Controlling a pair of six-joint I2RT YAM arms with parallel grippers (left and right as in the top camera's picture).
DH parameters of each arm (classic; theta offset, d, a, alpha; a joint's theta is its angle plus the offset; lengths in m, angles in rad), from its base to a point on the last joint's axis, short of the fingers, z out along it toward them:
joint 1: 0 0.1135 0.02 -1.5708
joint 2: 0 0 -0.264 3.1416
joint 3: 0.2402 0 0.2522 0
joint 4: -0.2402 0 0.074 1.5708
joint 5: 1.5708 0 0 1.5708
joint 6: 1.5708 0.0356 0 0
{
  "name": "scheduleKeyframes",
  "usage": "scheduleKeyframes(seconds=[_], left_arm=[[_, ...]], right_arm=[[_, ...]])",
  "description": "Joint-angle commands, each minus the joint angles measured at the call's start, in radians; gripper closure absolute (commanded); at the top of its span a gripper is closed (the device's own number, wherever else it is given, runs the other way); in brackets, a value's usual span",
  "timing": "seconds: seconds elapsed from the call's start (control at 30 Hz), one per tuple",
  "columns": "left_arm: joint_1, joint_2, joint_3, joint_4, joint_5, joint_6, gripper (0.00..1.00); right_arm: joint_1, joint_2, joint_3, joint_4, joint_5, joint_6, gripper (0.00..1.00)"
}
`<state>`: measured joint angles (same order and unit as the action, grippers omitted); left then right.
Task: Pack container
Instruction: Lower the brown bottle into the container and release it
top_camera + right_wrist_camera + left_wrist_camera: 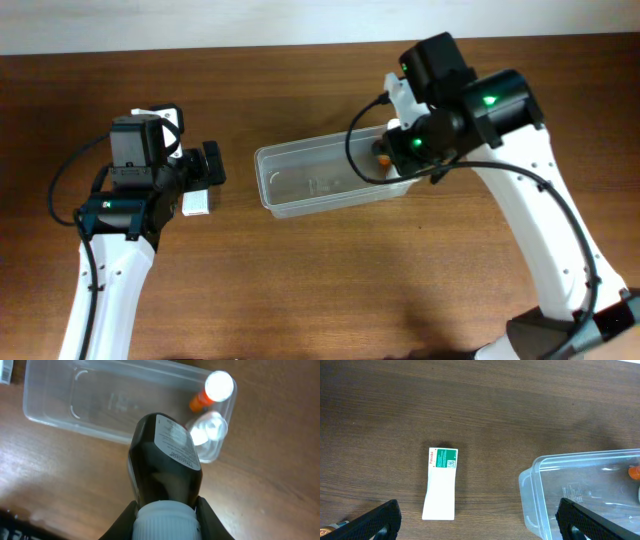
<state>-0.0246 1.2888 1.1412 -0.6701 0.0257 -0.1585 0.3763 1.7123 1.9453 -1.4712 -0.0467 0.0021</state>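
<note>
The clear plastic container (300, 185) lies mid-table; it also shows in the left wrist view (540, 490) and the right wrist view (60, 405). An orange bottle with a white cap (212, 390) lies in its right end, next to a clear item (207, 430). My right gripper (165, 515) is shut on the white cap of a dark bottle (165, 460), held above the container's right end. My left gripper (480, 522) is open and empty, above a white box with a green label (441, 482) lying on the table left of the container.
The brown wooden table (330, 290) extends all round. The white box (197, 203) lies just under the left gripper in the overhead view. The right arm (545, 220) reaches in from the lower right.
</note>
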Motion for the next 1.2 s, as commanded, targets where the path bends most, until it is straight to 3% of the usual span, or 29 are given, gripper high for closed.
scheduleKeyframes(seconds=[0.0, 0.47, 0.87, 1.0, 1.17], left_arm=[[0.006, 0.005, 0.018, -0.001, -0.008, -0.005, 0.00], [0.006, 0.005, 0.018, -0.001, -0.008, -0.005, 0.00], [0.006, 0.005, 0.018, -0.001, -0.008, -0.005, 0.00], [0.006, 0.005, 0.018, -0.001, -0.008, -0.005, 0.00], [0.006, 0.005, 0.018, 0.000, -0.008, -0.005, 0.00]], right_arm=[[0.002, 0.070, 0.019, 0.034, 0.002, -0.006, 0.79], [-0.022, 0.377, 0.018, 0.100, 0.002, -0.006, 0.79], [-0.056, 0.428, 0.018, 0.160, 0.002, -0.006, 0.78], [-0.056, 0.428, 0.018, 0.159, 0.002, -0.006, 0.63], [-0.056, 0.428, 0.018, 0.159, 0.002, -0.006, 0.60]])
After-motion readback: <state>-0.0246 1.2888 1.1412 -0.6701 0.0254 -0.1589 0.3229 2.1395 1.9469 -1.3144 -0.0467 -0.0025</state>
